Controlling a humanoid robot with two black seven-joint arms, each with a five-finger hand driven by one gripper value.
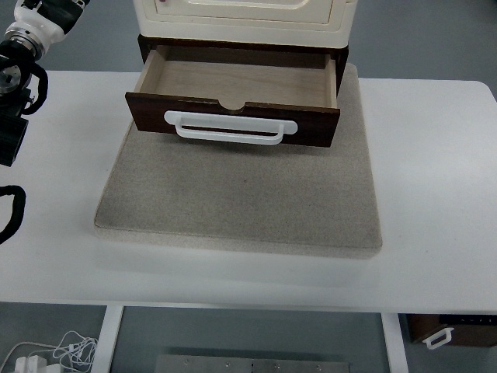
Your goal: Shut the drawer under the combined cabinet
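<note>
**Open drawer waiting to be pushed shut**

Looking steeply down onto a white table (435, 194). Nearest, below the table edge, showing a tangle of white cable (58, 351) at the near left and a small dark box with a white handle (446, 332) at the near right. Lying across the middle of the table, a speckled grey mat (241, 194). Sitting at the mat's far end, a cream cabinet (241, 19) on a dark brown base. Sticking out toward the near side from that base, the drawer (233, 89), pulled well open, empty inside, with a white bar handle (231, 127) across its dark front panel.

Entering at the far left edge, the left arm, black and white, with the left hand (12, 116) mostly cut off by the frame; cannot tell whether the fingers are spread or curled. Holding nothing, well apart from the drawer. No right arm showing.

Judging the step ahead: reaching for the drawer front, not yet touching. Pressing flat near the middle of the panel, pushing straight toward the far side, keeping the drawer square and the cabinet from sliding on the mat.
</note>
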